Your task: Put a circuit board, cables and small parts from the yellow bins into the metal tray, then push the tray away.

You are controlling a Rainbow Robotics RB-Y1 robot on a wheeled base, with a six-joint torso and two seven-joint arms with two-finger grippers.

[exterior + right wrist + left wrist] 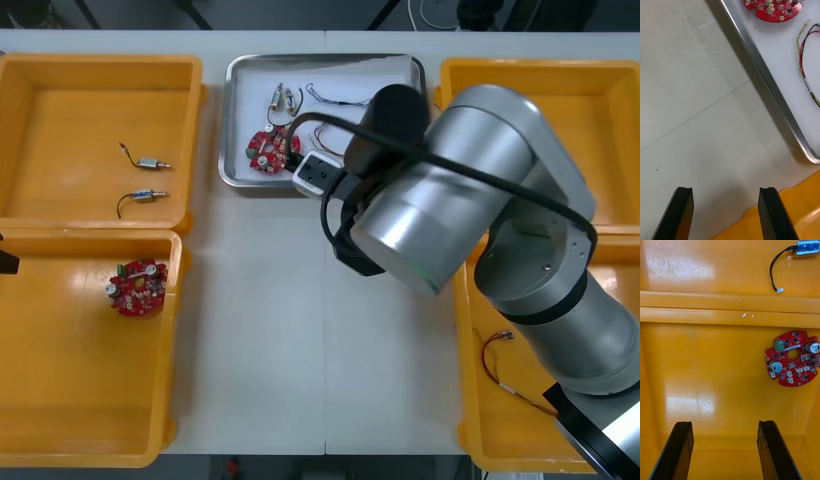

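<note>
Right gripper (pixel 725 190): raised well above the pale bench (pixel 260 330), black fingers spread wide with nothing between them, just on the near side of the shiny rectangular metal tray (pixel 232 120).
Tray load: a round red circuit board (pixel 268 152) lies at the near-left, small metal parts (pixel 277 99) sit farther back, and a red and yellow cable (pixel 805 75) is to the right. Looks loaded, I'd say.
Step in hand: the push away, by my reading.
How to do it well: bring the fingers together first, or set both flat against the near rim. Aim near its middle so the tray slides straight and doesn't swing. Keep low, so the fingers don't ride over the rim onto the board.
Watch out: the tray's near-right corner sits close to a yellow plastic bin's rim (pixel 801 221), and a skewed push could jam it there.
Left gripper (pixel 725 423): hovers open and empty over the near-left yellow bin (pixel 175 330), a spare red board (pixel 793 358) lying beyond its fingers.
</note>
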